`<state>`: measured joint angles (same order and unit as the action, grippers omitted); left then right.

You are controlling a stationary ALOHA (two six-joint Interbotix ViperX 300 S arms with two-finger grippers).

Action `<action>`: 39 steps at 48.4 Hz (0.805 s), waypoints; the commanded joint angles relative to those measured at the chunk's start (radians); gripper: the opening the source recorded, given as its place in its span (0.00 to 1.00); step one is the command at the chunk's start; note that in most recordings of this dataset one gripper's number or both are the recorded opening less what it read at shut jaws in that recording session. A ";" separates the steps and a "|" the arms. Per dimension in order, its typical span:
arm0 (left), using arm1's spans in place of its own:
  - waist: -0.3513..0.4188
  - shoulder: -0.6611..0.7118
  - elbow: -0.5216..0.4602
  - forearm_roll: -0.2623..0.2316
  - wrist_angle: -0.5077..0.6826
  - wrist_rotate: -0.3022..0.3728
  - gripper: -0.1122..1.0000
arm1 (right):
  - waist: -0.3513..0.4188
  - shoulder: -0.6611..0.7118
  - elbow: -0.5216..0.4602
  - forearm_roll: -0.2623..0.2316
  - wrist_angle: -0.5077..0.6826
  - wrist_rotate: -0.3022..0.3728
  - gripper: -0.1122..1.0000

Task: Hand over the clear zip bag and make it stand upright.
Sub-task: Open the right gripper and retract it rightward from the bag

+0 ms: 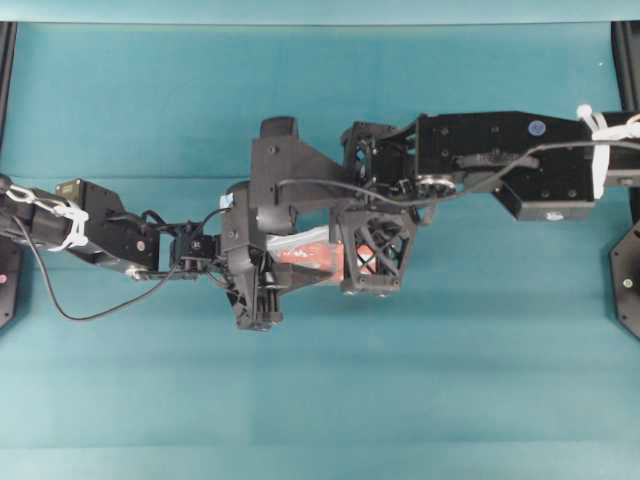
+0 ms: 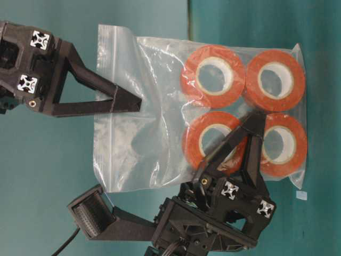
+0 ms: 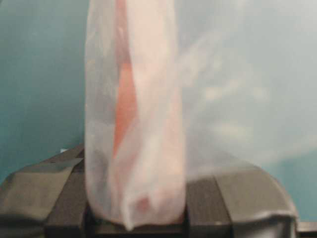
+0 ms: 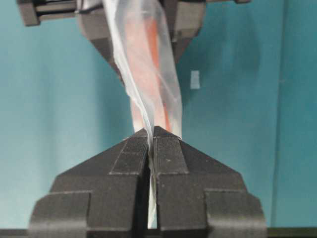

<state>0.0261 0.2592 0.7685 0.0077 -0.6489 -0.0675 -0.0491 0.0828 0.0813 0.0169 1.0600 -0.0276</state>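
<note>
Plastic film, thin and crinkly: the clear zip bag (image 2: pixel 144 138), a transparent rectangular pouch, hangs in the air between both grippers above the flat teal table (image 1: pixel 320 410). Four orange-red tape rolls with white cores (image 2: pixel 213 74) sit two by two at one end; the other end is empty film.

Right gripper (image 4: pixel 150 131): jaws together, pinching only a fold of the empty film. Left gripper (image 3: pixel 136 220): pads pressed against both sides of the roll end, the bag filling the gap, so it reads as clamped there.

Handling, as a judgement: light overall but lopsided, since all the weight is at the rolls. The film is soft and slick, gives no support, and may slide or stretch under a pinch. The rolls are stiff, so a grip across them is the firmer hold. To stand, the roll end probably has to go down, because the limp film will not hold itself up.

Room: the table looks bare on all sides of the grippers, with a small pale scrap (image 4: pixel 194 79) lying beside them. The grippers are close together, with only the bag between them.
</note>
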 commanded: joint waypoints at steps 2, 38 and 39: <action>-0.003 -0.005 -0.009 0.002 0.000 0.003 0.31 | -0.002 -0.025 -0.009 0.003 0.000 0.014 0.17; -0.005 -0.009 -0.011 0.002 0.000 0.005 0.31 | -0.003 -0.221 0.037 0.020 0.014 0.054 0.86; -0.005 -0.009 -0.009 0.002 0.000 0.005 0.31 | -0.005 -0.230 0.043 0.018 0.012 0.054 0.86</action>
<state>0.0230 0.2592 0.7655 0.0077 -0.6458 -0.0644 -0.0522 -0.0828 0.1197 0.0337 1.0784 0.0169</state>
